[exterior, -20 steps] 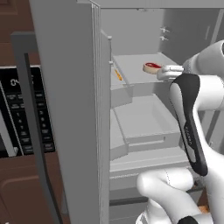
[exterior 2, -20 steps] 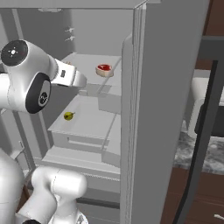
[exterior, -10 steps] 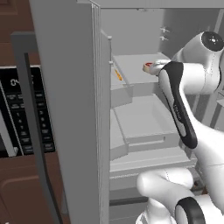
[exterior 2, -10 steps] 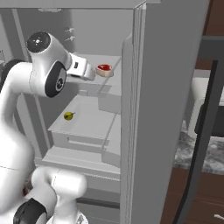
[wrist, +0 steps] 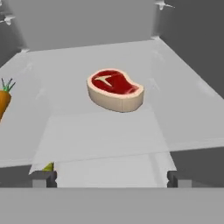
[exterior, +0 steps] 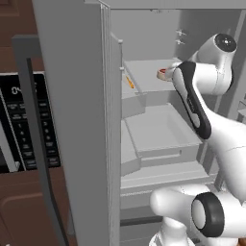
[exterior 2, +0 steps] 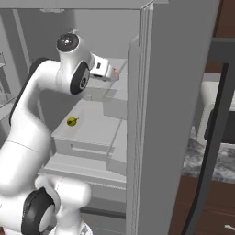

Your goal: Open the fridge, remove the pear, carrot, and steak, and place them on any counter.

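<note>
My gripper (wrist: 108,179) stands wide open and empty, its 2 dark fingertips (wrist: 43,178) apart at the front edge of the fridge (exterior: 77,125) upper shelf (wrist: 183,109). The steak (wrist: 115,89) lies flat mid-shelf, ahead of the gripper and not touched. The carrot (wrist: 3,99) sits at the shelf's left, cut off by the hand view's edge, only its top end and green tuft showing. From the left base view my own arm hides most of the steak. The pear (exterior 2: 72,121) rests on the lower shelf (exterior 2: 92,128); in the hand view just a yellow-green sliver of it peeks beside my left fingertip.
</note>
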Tool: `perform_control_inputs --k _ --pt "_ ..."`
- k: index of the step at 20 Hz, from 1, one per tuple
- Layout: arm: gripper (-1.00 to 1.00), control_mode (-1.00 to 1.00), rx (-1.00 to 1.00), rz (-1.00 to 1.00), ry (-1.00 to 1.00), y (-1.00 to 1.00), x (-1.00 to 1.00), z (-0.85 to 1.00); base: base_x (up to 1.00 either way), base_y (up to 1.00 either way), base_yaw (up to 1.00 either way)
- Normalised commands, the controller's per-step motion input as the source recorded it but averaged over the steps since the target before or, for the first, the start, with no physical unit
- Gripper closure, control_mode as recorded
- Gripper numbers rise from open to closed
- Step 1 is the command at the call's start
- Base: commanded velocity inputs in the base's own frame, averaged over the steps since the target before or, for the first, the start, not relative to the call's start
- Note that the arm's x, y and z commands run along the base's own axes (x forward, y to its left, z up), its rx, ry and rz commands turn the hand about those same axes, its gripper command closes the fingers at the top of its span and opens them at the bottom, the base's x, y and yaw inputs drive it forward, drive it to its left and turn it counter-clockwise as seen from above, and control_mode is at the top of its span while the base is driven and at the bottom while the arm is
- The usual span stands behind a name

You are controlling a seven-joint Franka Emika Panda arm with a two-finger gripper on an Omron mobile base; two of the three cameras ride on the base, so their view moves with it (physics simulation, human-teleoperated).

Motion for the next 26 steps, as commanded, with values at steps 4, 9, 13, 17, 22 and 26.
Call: perform_control_inputs --k 4,9,13,17,22,26 --pt "-1.0 -1.0 0.0 0.04 0.06 -0.42 0.56 -0.06 0.0 0.0 0.0" --pt "-1.0 -1.0 0.0 0.09 0.07 -0.23 0.57 -0.13 0.0 0.0 0.0" --pt "-1.0 -1.0 0.0 0.14 0.08 -0.01 0.64 -0.18 0.0 0.0 0.0" --pt "-1.0 -1.0 0.0 0.09 0.04 0.0 0.67 -0.13 0.0 0.0 0.0" --pt "-1.0 -1.0 0.0 0.01 0.02 0.0 0.7 -0.18 0.0 0.0 0.0" --pt "-1.0 -1.0 -0.01 0.0 0.03 0.13 0.27 -0.43 0.0 0.0 0.0"
